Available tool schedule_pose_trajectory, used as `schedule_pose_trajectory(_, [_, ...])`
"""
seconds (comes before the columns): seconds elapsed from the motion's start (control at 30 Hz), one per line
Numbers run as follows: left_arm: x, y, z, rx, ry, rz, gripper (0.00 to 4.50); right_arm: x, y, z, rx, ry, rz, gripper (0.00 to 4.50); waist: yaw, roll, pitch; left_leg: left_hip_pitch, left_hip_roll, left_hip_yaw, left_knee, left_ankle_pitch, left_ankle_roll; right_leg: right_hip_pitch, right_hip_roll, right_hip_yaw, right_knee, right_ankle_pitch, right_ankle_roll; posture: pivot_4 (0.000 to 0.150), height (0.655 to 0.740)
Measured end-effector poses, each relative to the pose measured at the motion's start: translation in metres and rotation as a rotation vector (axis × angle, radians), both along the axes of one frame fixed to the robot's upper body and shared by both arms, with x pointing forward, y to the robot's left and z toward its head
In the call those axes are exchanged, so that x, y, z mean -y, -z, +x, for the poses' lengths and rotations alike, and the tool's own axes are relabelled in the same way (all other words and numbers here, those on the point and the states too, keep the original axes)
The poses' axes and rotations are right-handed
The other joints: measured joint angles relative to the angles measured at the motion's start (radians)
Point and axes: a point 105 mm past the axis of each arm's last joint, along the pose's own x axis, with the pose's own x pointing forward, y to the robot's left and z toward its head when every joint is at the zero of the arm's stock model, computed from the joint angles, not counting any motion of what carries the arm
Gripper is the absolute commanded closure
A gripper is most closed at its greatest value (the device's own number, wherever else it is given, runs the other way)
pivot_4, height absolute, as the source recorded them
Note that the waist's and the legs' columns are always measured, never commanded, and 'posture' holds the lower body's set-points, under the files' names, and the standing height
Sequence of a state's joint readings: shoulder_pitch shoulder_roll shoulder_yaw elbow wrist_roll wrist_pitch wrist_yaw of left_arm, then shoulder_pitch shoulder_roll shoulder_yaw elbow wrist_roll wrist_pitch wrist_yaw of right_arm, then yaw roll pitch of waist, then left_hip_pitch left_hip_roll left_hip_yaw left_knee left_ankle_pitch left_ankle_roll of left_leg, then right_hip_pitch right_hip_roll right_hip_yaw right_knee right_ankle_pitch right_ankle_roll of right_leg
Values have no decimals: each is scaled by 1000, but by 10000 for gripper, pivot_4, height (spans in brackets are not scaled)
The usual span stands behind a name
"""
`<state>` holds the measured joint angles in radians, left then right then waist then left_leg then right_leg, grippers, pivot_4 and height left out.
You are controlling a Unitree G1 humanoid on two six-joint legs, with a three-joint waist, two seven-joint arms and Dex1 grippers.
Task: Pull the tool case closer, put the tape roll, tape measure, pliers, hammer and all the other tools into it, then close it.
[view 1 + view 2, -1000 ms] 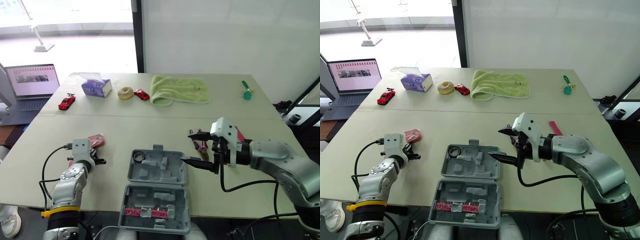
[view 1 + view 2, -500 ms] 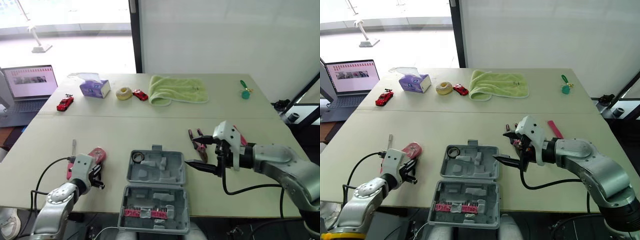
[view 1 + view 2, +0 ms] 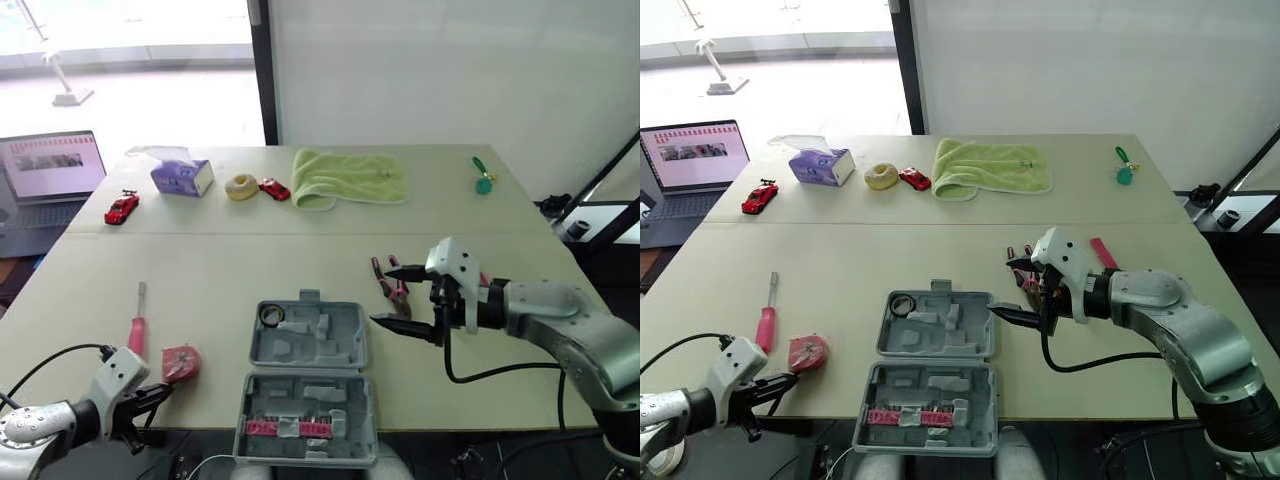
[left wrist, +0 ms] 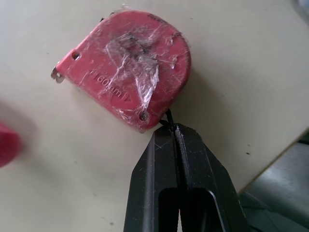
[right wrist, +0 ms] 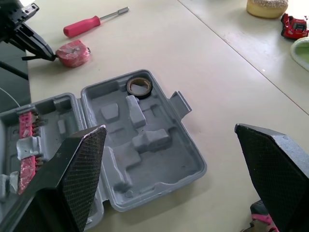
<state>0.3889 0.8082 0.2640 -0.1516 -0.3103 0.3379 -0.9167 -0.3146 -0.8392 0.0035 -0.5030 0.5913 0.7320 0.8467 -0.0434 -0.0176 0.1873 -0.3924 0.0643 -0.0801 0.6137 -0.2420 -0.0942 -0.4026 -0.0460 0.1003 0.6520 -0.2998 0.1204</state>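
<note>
One grey tool case (image 3: pixel 305 375) lies open at the lower centre of the head view, at the near edge of the counter (image 3: pixel 250 260). Its far half holds the tape roll (image 3: pixel 271 315) in the upper left corner, and its near half carries a row of pink bits (image 3: pixel 290 428).

To the left of the case, in the lower left of the frame, the red tape measure (image 3: pixel 181 362) lies flat on the counter. A screwdriver (image 3: pixel 137 325) with a pink handle is just beside it, on its far left side.

The left tool (image 4: pixel 170 129) is at the near edge of the tape measure. Its two black fingers (image 4: pixel 193 164) are pressed together, and the tips touch the rim of the measure. A thin black cord goes from this rim to the tips - I cannot tell if it is pinched.

The right tool (image 3: pixel 382 296) is right of the case, with the fingers spread wide and nothing between them. The pliers (image 3: pixel 392 290), with pink and black handles, lie on the counter just behind it.

Far away, along the top of the frame, are a laptop (image 3: pixel 50 165), a tissue box (image 3: pixel 180 175), two red toy cars (image 3: pixel 120 208) and a green towel (image 3: pixel 348 178) - all well apart from the case.
</note>
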Motion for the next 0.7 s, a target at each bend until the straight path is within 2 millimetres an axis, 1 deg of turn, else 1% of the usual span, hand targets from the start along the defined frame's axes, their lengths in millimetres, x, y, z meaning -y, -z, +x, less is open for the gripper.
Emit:
schedule_pose_trajectory(0.1, [-1,0,-6,-20,31,4,44853,-3,1,-1,-2,-11,5,0,0,-1,1,0,0,0,0,0,0,0,0,0,0,0,0,1500,7400])
schedule_pose_trajectory(0.33, [-4,-1,-7,-13,54,27,44853,-5,5,-3,-18,-23,10,0,-1,-2,1,0,0,0,0,0,0,0,0,0,0,0,0,1500,7400])
schedule_pose_trajectory(0.37, [-4,-1,-7,-11,57,27,38953,-5,6,-3,-21,-24,10,0,-1,-2,1,0,0,0,0,0,0,0,0,0,0,0,0,1500,7400])
schedule_pose_trajectory(0.4, [-4,-1,-8,-13,61,21,35387,-5,6,-4,-24,-24,10,0,-1,-2,1,0,0,0,0,0,0,0,0,0,0,0,0,1500,7400])
schedule_pose_trajectory(0.43, [-4,-2,-8,-16,64,10,30667,-5,7,-4,-29,-25,10,0,-1,-2,1,0,0,0,0,0,0,0,0,0,0,0,0,1500,7400])
schedule_pose_trajectory(0.5, [-9,-6,-8,-22,57,1,20420,-5,9,-6,-36,-35,8,0,-1,-2,1,0,0,0,0,0,0,0,0,0,0,0,0,1500,7400])
schedule_pose_trajectory(0.6, [-19,-18,-8,-30,69,18,4289,-5,8,-8,-35,-57,5,0,-1,-2,1,0,0,0,0,0,0,-1,0,0,0,0,0,1500,7400])
schedule_pose_trajectory(0.63, [-21,-21,-9,-44,93,27,764,-5,8,-8,-36,-65,4,0,-1,-2,1,0,0,0,0,0,0,-1,0,0,0,0,0,1500,7400])
schedule_pose_trajectory(0.7, [-25,-27,-8,-67,126,42,764,-6,8,-10,-40,-83,2,0,-1,-2,1,0,0,0,0,0,0,-1,0,0,0,0,0,1500,7400])
